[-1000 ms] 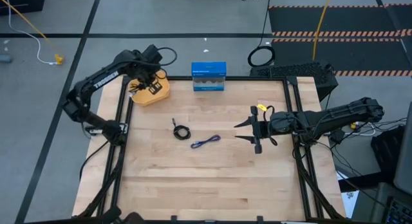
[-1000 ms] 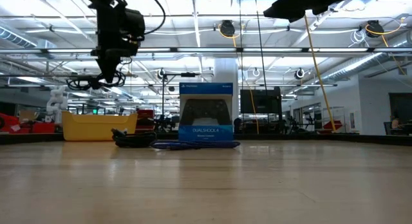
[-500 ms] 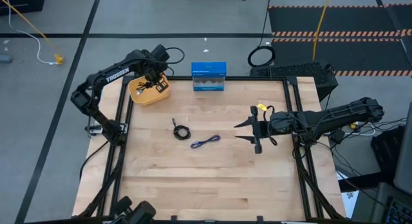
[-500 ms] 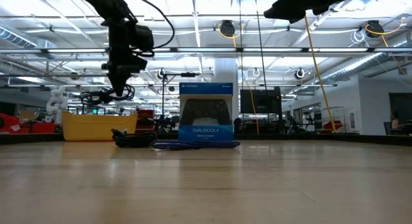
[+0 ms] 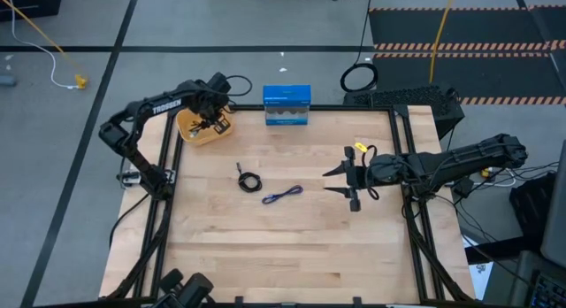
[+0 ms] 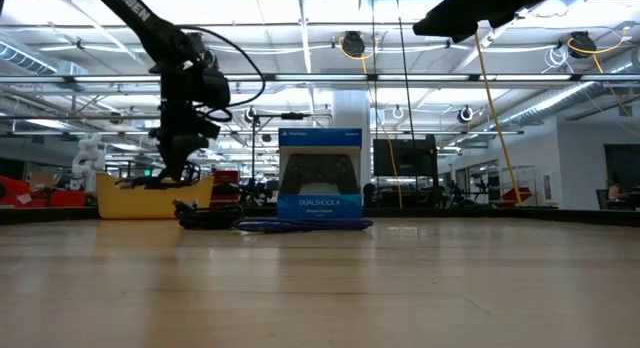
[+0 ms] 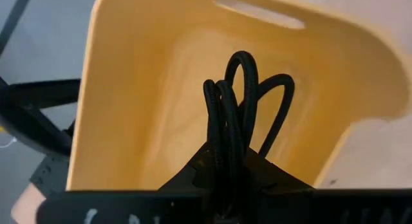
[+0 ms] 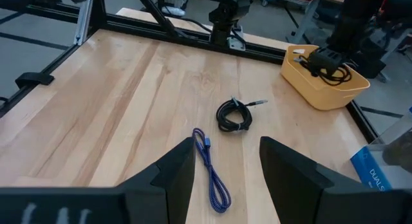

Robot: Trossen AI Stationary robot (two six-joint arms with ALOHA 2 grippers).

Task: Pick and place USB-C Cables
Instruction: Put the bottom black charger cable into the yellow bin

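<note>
Black cable pinched in left gripper, loops projecting past the fingertips and hanging over the open mouth of the yellow bin. Jaws narrow, closed on the bundled strands. Judged the delivery step: cable carried above the bin so that a release drops it inside; not yet let go, and no contact with the bin floor can be confirmed.

Bin at the far left corner of the table, left gripper directly above it in the high view. Low view agrees: gripper down at the level of the bin rim.

Second black cable coiled flat on the table, left of centre. Purple cable just beside it, toward the middle, laid out as a long narrow loop. Apart from each other, both clear of the bin. Both untouched, so two of three judged outstanding.

Right gripper hovering right of centre, pointed at the two loose cables. Jaws part open, holding nothing; fingers frame the purple cable and the coil in its wrist view. Judged waiting, posed for the next pick.

Blue box upright at the far edge, beside the bin; no part in the work. Main risk: loops catching on the bin wall at release.
</note>
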